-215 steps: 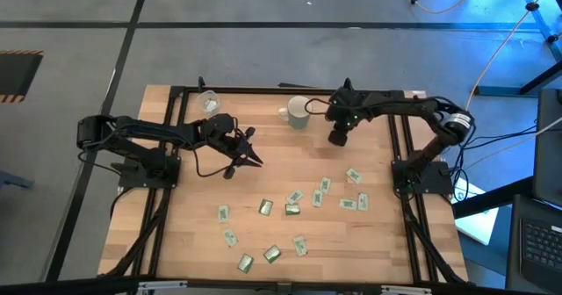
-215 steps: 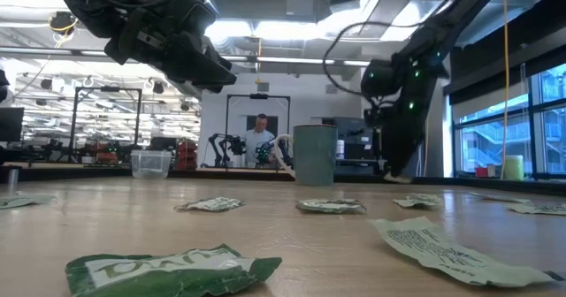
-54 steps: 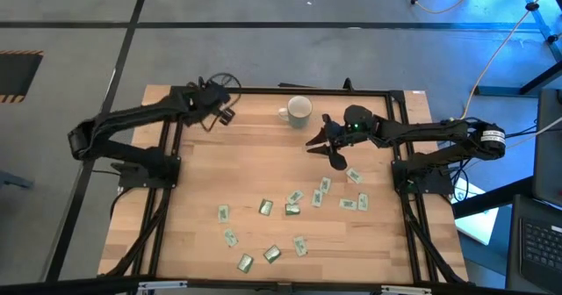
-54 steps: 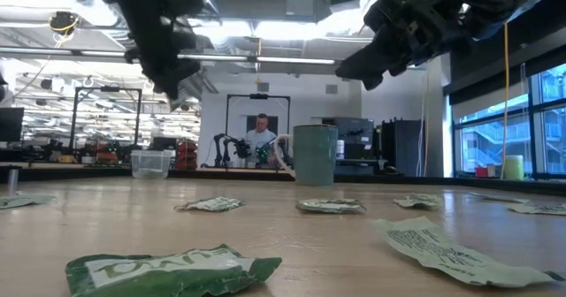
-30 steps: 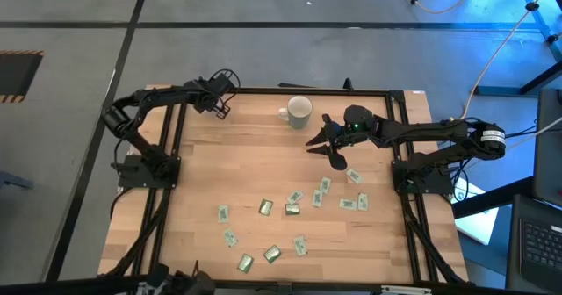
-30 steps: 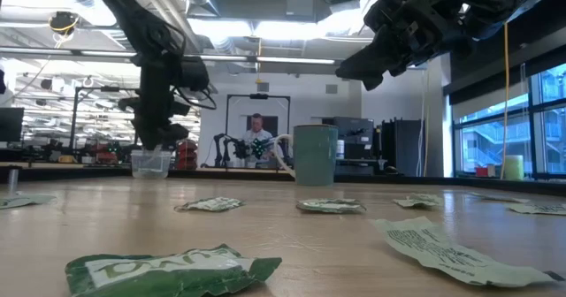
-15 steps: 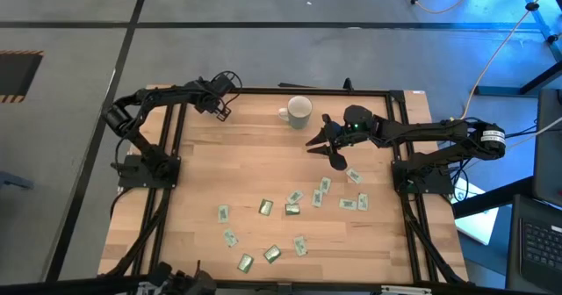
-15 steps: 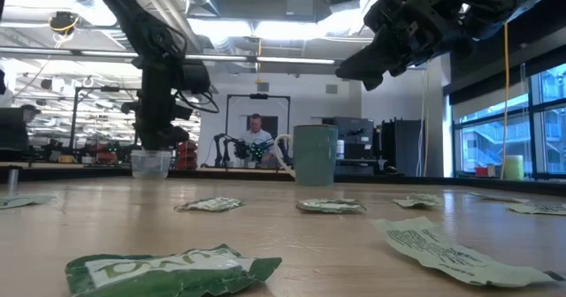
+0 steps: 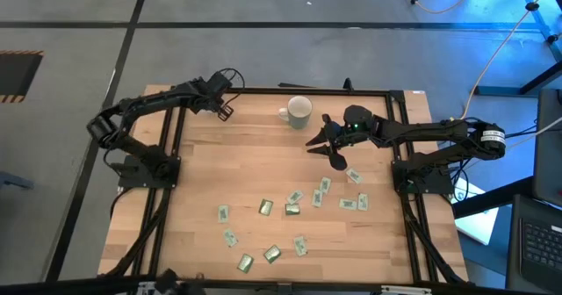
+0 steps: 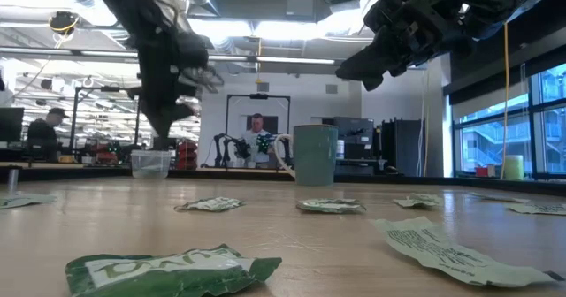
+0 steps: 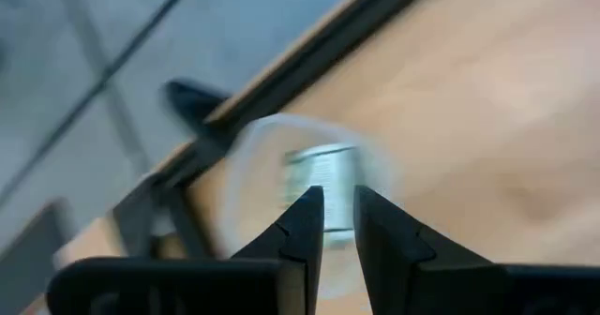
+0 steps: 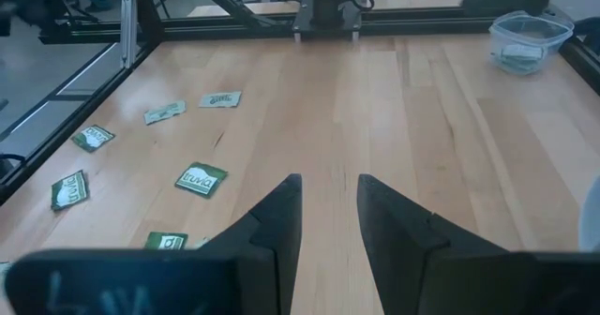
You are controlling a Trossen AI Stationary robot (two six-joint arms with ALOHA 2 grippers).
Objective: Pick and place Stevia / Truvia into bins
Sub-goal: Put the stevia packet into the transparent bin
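Right now your left tool (image 9: pixel 221 108) hangs over the clear plastic cup (image 10: pixel 150 163) at the far left corner of the wooden surface (image 9: pixel 263 163). From that arm's wrist you look down past its two fingers (image 11: pixel 305 223), which stand slightly apart with nothing between them, into the cup (image 11: pixel 314 198); a green and white sachet (image 11: pixel 323 179) lies inside it. The right wrist view also shows the cup (image 12: pixel 530 40) with something pale and green in the bottom.

Your right tool (image 9: pixel 323 143) hovers in the air just right of the pale mug (image 9: pixel 299 111), which stands at the far edge near the middle, well apart from the cup. Its fingers (image 12: pixel 274 223) are spread and empty, pointing across the bare boards toward the left side.

You still have the loose sachets (image 9: pixel 291 209) scattered flat on the near half of the surface: a cluster near the centre, a few more toward the right (image 9: pixel 354 176), and several toward the front edge (image 9: pixel 246 262). In the low view the nearest one (image 10: pixel 168 269) lies crumpled close to the camera, with others (image 10: pixel 329 205) farther back in front of the mug (image 10: pixel 315 155).

A person (image 10: pixel 257 138) stands in the room behind, and another (image 10: pixel 44 129) sits at far left.
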